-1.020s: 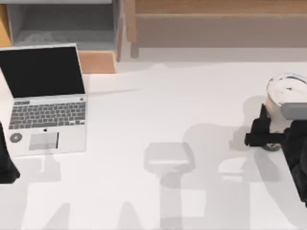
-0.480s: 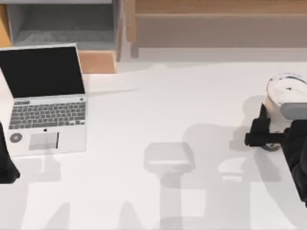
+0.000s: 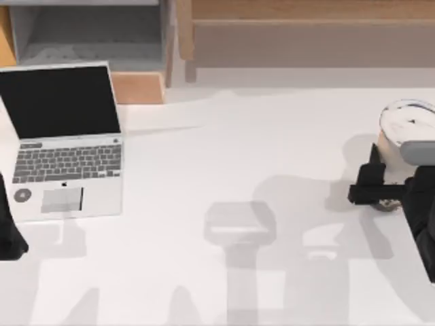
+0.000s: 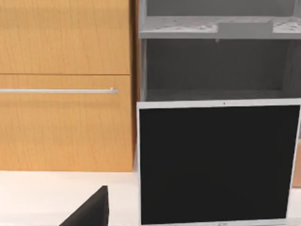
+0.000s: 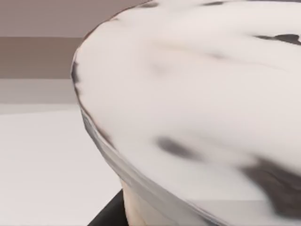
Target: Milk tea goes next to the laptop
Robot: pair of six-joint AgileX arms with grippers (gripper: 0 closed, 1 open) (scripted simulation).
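Right end effector [image 3: 389,193] low at table's right, apparently closed (left arm parked).

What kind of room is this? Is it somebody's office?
Probably a home office or study corner. An open silver-grey laptop with a black screen sits on a white table, and behind it stand an orange wooden cabinet with a metal handle and a grey open shelf.

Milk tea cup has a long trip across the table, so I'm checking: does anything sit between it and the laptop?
Nothing visible does. The tall clear plastic milk tea cup stands at the table's right edge at the right gripper; bare white tabletop stretches to the silver-grey laptop at the left.
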